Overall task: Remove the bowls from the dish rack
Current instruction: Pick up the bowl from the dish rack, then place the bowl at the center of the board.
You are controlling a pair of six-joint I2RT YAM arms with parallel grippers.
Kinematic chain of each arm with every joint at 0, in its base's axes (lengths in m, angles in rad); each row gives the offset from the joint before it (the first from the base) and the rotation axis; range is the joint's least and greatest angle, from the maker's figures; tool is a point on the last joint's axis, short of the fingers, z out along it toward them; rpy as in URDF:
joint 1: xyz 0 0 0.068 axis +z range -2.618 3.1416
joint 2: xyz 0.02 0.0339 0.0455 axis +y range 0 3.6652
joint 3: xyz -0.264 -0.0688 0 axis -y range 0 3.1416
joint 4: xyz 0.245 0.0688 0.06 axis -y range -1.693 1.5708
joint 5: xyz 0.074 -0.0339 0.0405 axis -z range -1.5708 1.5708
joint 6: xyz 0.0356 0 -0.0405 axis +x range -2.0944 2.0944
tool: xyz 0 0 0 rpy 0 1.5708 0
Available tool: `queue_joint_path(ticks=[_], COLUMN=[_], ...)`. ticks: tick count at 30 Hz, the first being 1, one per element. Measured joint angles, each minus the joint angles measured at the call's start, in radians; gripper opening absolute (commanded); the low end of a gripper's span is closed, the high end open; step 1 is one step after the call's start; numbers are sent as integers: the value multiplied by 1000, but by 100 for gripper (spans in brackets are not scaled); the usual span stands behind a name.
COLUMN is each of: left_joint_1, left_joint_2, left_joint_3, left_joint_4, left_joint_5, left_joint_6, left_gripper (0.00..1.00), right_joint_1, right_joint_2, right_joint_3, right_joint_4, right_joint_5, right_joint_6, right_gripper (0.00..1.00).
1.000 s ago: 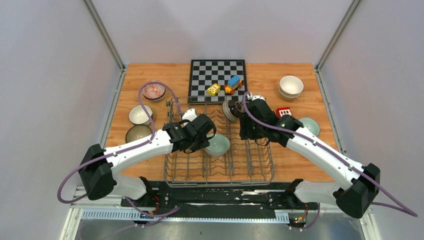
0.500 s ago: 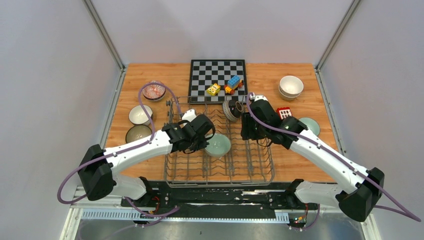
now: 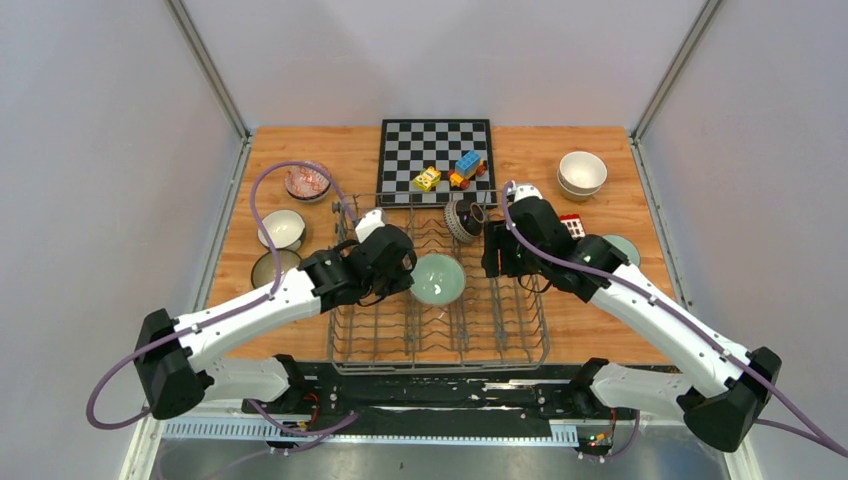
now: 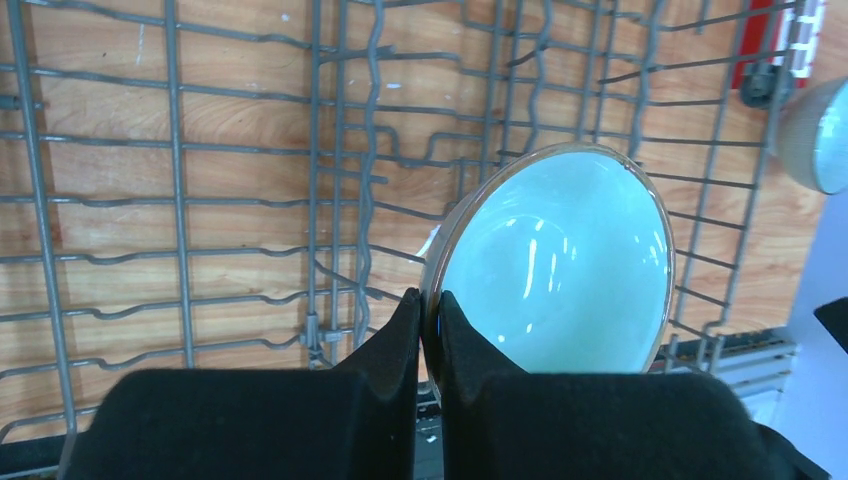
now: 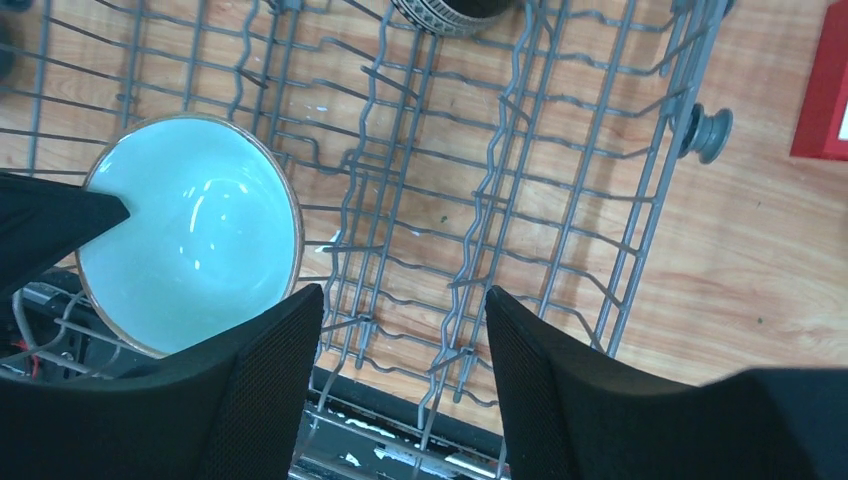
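Jaws of the left gripper (image 3: 405, 276) are pinching the left rim of a mint bowl (image 3: 438, 279) in the top external view. The bowl is hanging over the middle of the dish rack (image 3: 440, 354) with its hollow facing up. The right gripper (image 3: 497, 263) is hovering over the rack's right half, just right of that bowl and apart from it. A dark-patterned bowl (image 3: 463, 218) is standing on edge among the tines at the rack's far side, just beside the right wrist. A chessboard (image 3: 436, 150) is lying beyond the rack's far edge, and two stacked cream bowls (image 3: 582, 172) are resting off its far right corner.

The left wrist view is showing the left gripper (image 4: 428, 300) squeezed tight on the thin rim of the mint bowl (image 4: 560, 265), one finger inside and one outside. The bowl is tilting up and to the right from the fingertips, over the wires of the dish rack (image 4: 180, 200).

In the right wrist view the right gripper (image 5: 402, 295) is standing wide open and holding nothing, with only the wires of the dish rack (image 5: 560, 200) showing between its fingers. The mint bowl (image 5: 190, 240) is sitting just left of the left finger. The dark-patterned bowl (image 5: 445, 12) is peeking in at the rack's far end, and a red block (image 5: 825, 90) is lying outside the rack's right side.
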Motion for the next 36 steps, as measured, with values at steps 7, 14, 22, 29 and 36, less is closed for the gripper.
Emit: queue_joint_path(ticks=[7,14,22,29,36], left_joint_1=[0,0,0,0,0], left_joint_2=[-97,-286,-375,-413,-431], left_joint_3=[-29,-213,-247,-247,-247], left_joint_4=[85,270,306,307,307], left_joint_5=[-8,9,28,37,48], left_joint_6=[71,193,315,349,355], left_gripper=[0,0,0,0,0], right_joint_1=[-8,-12,92,136,145], right_joint_2=[-31,-28,85,198,241], right_joint_3=[58,117,239,251,269], right_joint_4=[17,23,-21,-39,-47], right_joint_5=[-125,-362,-365,-311,-268], right_joint_6=[-53,-139,-229,-234,-219], right_gripper=[74,73,65,53,40])
